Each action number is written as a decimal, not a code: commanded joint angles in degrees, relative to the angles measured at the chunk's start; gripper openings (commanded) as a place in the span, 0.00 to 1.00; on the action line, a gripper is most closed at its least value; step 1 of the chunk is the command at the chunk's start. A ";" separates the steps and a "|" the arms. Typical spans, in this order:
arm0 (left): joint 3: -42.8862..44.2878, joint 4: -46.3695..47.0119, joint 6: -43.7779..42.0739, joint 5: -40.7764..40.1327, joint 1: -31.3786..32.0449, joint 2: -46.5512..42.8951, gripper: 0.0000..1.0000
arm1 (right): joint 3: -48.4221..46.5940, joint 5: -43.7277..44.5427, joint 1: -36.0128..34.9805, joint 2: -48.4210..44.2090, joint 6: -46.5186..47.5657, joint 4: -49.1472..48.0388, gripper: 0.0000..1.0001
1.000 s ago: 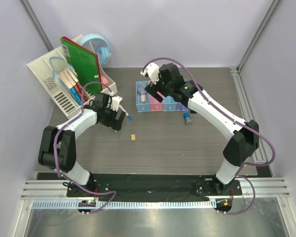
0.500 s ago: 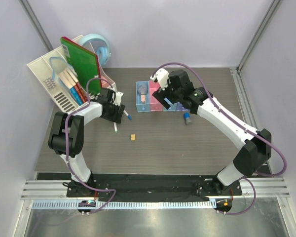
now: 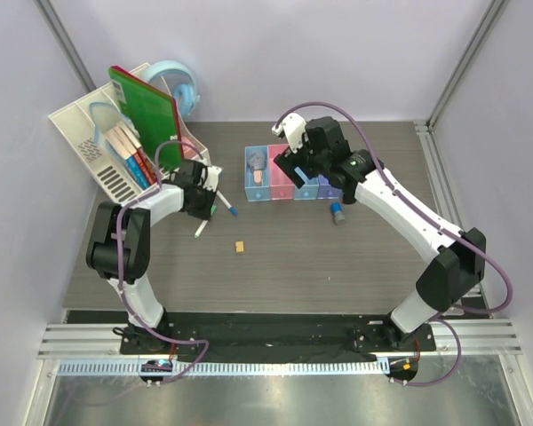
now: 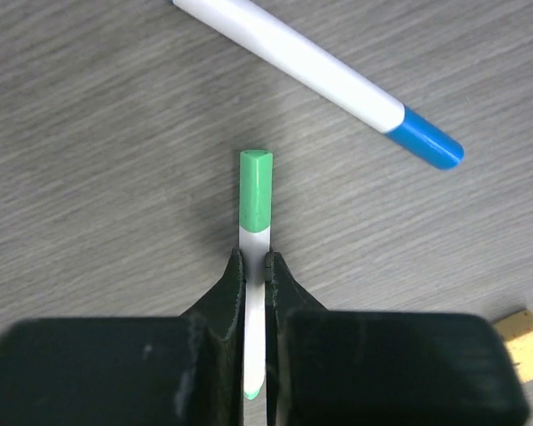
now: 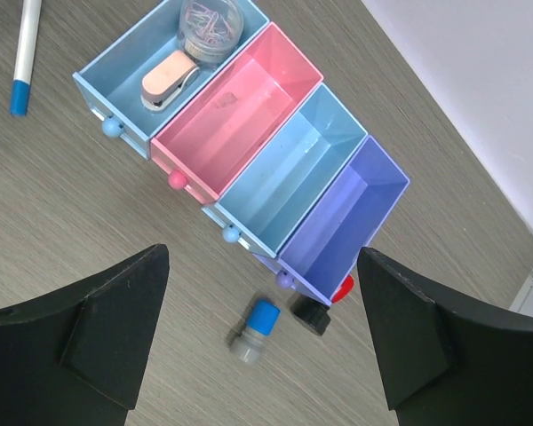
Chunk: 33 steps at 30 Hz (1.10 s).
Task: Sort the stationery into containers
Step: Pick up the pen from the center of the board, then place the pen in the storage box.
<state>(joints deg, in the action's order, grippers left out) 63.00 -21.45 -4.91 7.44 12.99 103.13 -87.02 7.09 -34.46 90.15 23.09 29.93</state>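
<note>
Now the left gripper (image 4: 255, 264) has snapped shut, pinching the green-capped pen (image 4: 256, 191) on the table (image 4: 89, 133); it looks ready to lift toward the bins (image 5: 240, 106). The right gripper (image 5: 262, 257) hangs spread above them.

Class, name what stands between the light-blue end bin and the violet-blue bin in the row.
Two joined bins: the pink bin, then the blue bin, both apparently empty. The right wrist view shows this plainly.

arms (image 3: 400, 209) — white shells, black joints | cables (image 3: 503, 282) — purple | fingers (image 5: 89, 337) black
</note>
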 commanded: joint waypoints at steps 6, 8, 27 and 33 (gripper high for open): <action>-3.68 -5.97 -0.19 2.49 -1.65 -11.53 0.00 | -7.45 -9.28 0.09 7.75 -4.54 -0.75 0.92; -3.59 -5.97 -0.10 3.01 -3.05 -17.05 0.00 | -9.12 -11.12 0.01 10.38 -5.42 -0.58 0.92; -8.86 0.80 -2.48 -9.38 -7.19 -40.63 0.00 | -21.34 -14.13 -12.91 30.25 -6.13 0.21 0.88; -9.57 0.36 -2.48 -8.76 -7.54 -42.84 0.00 | -26.26 -12.63 -14.06 38.33 -5.25 0.21 0.86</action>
<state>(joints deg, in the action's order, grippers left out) 53.28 -22.96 -6.52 -0.86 5.89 63.46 -108.29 -6.11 -48.40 125.01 17.82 30.94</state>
